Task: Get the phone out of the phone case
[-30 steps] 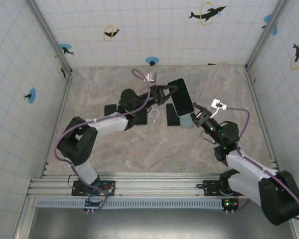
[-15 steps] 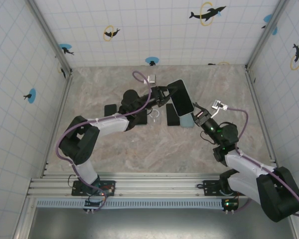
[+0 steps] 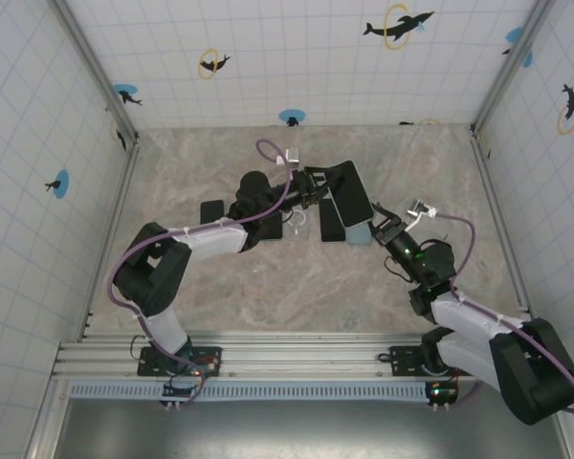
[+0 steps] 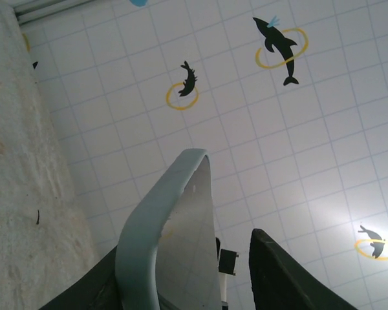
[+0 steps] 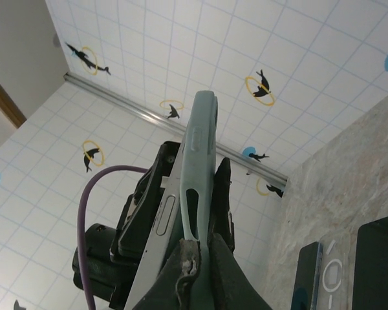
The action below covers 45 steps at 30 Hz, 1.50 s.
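The phone [image 3: 349, 189], black screen up, hangs tilted above the table between both arms. Its pale blue-green phone case [image 3: 360, 232] is on its underside. In the right wrist view my right gripper [image 5: 204, 248] is shut on the case's edge [image 5: 202, 168], and the phone's silver side [image 5: 160, 216] stands slightly apart from the case on the left. My left gripper [image 3: 318, 188] is at the phone's far-left edge. In the left wrist view it [image 4: 184, 252] straddles the case rim [image 4: 149, 226], open, with a gap at its right finger [image 4: 278, 271].
A black phone [image 3: 211, 211] lies flat on the table at the left, another [image 3: 332, 222] lies under the held phone, and a white ring [image 3: 297, 222] sits between them. Tiled walls close in the marble table [image 3: 268, 277] on three sides.
The left gripper's jaws have opened from shut. The right gripper has closed onto the case. The phone has sunk slightly and shifted right.
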### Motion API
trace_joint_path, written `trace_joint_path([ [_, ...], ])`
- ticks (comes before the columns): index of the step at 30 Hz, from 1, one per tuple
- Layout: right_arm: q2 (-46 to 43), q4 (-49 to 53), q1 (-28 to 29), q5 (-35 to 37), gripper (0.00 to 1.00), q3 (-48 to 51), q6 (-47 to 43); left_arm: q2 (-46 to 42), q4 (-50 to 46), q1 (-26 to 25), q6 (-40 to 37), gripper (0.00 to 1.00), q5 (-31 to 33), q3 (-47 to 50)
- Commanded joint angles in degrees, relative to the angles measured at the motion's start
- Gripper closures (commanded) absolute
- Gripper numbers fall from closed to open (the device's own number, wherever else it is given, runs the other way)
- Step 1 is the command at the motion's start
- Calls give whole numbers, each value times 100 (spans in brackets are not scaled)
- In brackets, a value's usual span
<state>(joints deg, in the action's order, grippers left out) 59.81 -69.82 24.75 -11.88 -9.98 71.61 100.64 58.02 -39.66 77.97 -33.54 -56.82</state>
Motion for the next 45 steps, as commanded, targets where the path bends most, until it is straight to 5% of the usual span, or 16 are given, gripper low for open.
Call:
trace_joint_path([
  [1, -12, -673, 28, 478, 100, 153, 290, -108, -99, -7, -162, 50, 83, 39],
  [22, 765, -1265, 148, 2063, 100, -233, 559, -891, 5, -650, 475, 48, 1209, 1256],
  [45, 1744, -1732, 512, 2038, 100, -854, 314, -361, 519, -1140, 1062, 49, 1560, 755],
])
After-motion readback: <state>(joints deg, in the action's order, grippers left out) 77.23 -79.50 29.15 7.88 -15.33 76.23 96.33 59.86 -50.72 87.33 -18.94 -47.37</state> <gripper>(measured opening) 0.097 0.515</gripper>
